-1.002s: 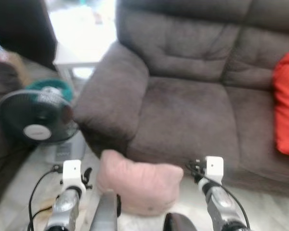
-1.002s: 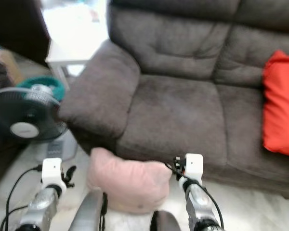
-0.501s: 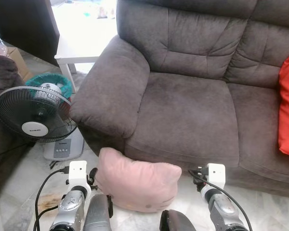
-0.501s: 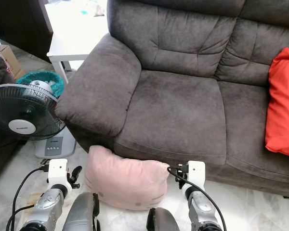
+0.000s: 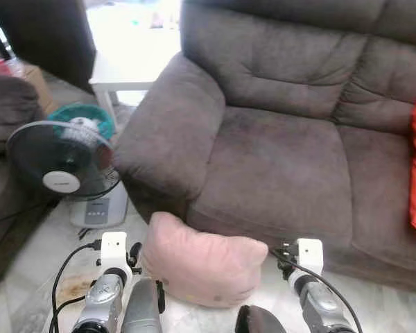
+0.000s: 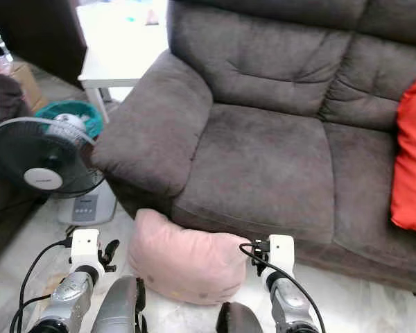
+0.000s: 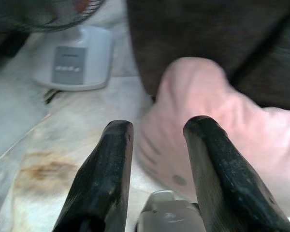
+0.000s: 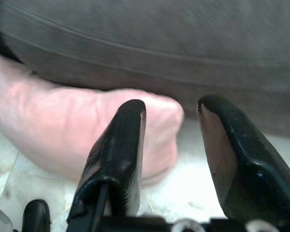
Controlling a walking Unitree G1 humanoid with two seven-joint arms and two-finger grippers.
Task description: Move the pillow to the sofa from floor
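two end effectors, left (image 7: 154, 145) and right (image 8: 171, 145), fingers apart, are aimed at the soft, light pillow (image 5: 204, 267) against the sofa (image 5: 277, 159); its two ends are judged best pinched.

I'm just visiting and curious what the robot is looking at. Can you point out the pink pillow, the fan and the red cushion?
pink pillow (image 5: 204, 269), left eye view, middle of its face.
fan (image 6: 43, 166), right eye view, round grille.
red cushion (image 6: 410, 166), right eye view, its middle, on the sofa seat.

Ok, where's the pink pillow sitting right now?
The pink pillow lies on the floor against the front of the sofa, below its left armrest, between the left claw and right claw.
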